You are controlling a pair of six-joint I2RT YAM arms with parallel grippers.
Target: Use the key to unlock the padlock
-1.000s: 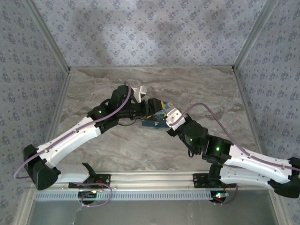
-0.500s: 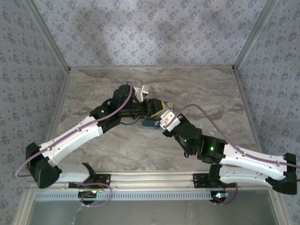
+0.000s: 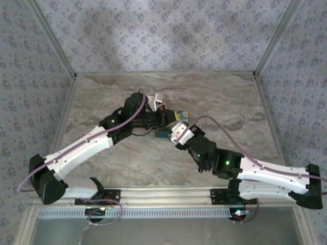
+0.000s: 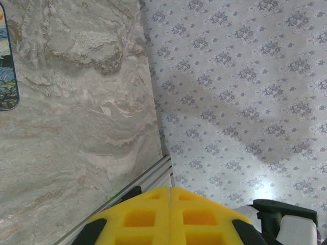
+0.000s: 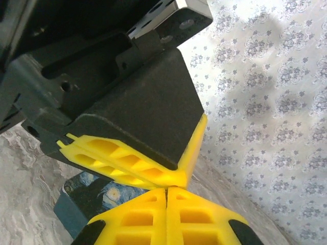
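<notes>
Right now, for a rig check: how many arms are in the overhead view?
2: left arm from bottom left, right arm from bottom right, meeting mid-table.

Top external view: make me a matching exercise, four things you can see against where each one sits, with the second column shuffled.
Things
1. thin purple cable
2. blue swirl-print box
3. silver metal rail
4. grey floral wallpaper

Places
A. along the near edge, carrying the arm bases
B. behind the marble table and up both sides
C. arching over the right arm
D. mid-table, partly hidden under the arm tips

Pairs: 1-C, 2-D, 3-A, 4-B
</notes>
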